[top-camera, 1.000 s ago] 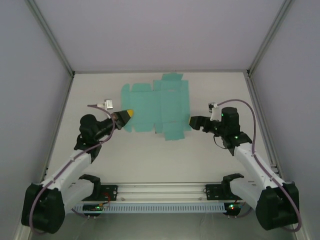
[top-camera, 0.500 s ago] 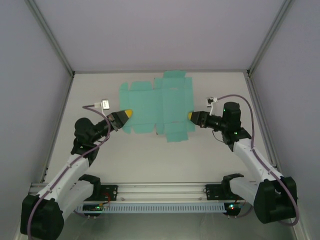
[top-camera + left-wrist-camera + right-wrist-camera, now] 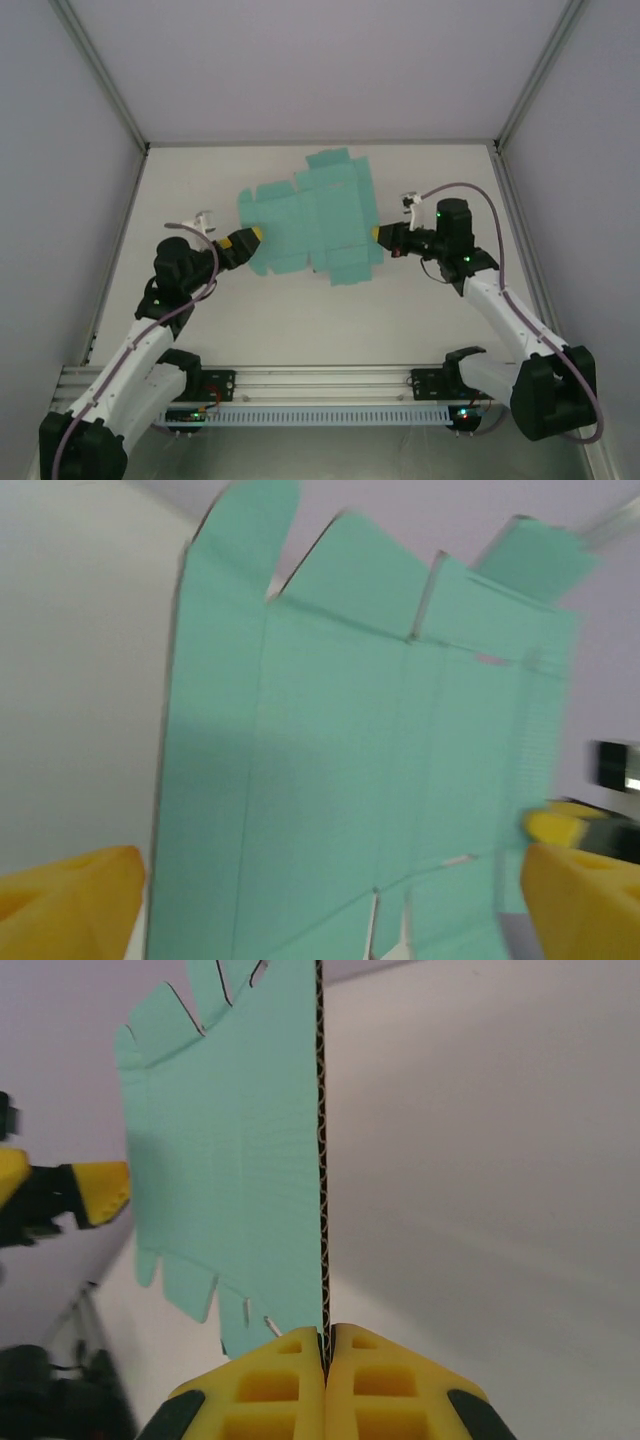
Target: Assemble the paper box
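The paper box (image 3: 315,215) is a flat teal die-cut sheet with flaps, raised and tilted over the middle of the white table. My right gripper (image 3: 378,235) is shut on its right edge. In the right wrist view the yellow fingers (image 3: 290,1380) pinch the corrugated edge of the sheet (image 3: 230,1180), which stands edge-on. My left gripper (image 3: 250,238) is open at the sheet's left edge. In the left wrist view its yellow fingers (image 3: 70,900) stand wide apart, one on each side of the frame, with the sheet (image 3: 350,760) spread out ahead of them.
The white table (image 3: 300,310) is closed in by pale walls on three sides. A metal rail (image 3: 320,385) with both arm bases runs along the near edge. Bare tabletop lies in front of the sheet.
The right gripper moved in and shut on the sheet's right edge. The left gripper opened. The sheet has lifted, tilted and turned slightly.
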Controlling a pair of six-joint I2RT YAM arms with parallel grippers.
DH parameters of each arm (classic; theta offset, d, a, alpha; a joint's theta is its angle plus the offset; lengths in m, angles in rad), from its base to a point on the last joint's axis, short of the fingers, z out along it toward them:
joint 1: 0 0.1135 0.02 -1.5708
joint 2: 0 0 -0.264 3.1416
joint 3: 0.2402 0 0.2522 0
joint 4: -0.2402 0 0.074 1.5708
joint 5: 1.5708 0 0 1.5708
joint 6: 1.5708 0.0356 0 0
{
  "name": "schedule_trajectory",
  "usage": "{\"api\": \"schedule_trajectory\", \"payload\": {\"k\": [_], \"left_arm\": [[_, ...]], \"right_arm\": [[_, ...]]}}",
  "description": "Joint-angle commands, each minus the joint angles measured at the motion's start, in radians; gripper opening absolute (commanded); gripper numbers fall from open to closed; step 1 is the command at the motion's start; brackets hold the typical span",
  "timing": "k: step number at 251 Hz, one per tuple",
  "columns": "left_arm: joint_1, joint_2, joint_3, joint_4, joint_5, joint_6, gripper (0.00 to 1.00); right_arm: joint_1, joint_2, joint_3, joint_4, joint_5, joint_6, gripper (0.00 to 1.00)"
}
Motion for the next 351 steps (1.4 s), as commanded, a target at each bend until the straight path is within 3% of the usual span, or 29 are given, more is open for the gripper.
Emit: {"api": "schedule_trajectory", "payload": {"k": [1,37,62,124,165,216,272,293,351], "left_arm": [[0.0,-0.029,0.063,-0.328,-0.227,0.125,1.0],[0.0,-0.017,0.071,-0.31,-0.129,0.146,1.0],[-0.002,0.038,0.062,-0.171,0.013,0.126,0.99],[-0.08,0.313,0.146,0.141,0.191,0.036,1.0],[-0.173,0.542,0.341,0.186,0.22,0.053,1.0],[-0.204,0.764,0.544,0.207,0.253,0.054,1.0],[-0.195,0.886,0.649,0.038,0.072,0.136,1.0],[-0.181,0.898,0.661,0.026,0.037,0.125,0.93],[-0.191,0.91,0.671,-0.011,0.023,0.15,0.56]], "right_arm": [[0.07,0.052,0.029,-0.188,0.326,-0.256,0.0],[0.193,0.138,0.004,-0.096,0.651,-0.424,0.0],[0.238,0.186,-0.02,0.04,0.72,-0.488,0.0],[0.336,0.247,-0.099,0.332,0.894,-0.656,0.0],[0.373,0.265,-0.107,0.368,0.87,-0.71,0.0],[0.386,0.28,-0.107,0.369,0.844,-0.729,0.0],[0.383,0.24,-0.185,0.471,0.705,-0.768,0.0],[0.383,0.234,-0.215,0.53,0.698,-0.791,0.0],[0.383,0.246,-0.22,0.547,0.744,-0.792,0.0]]}}
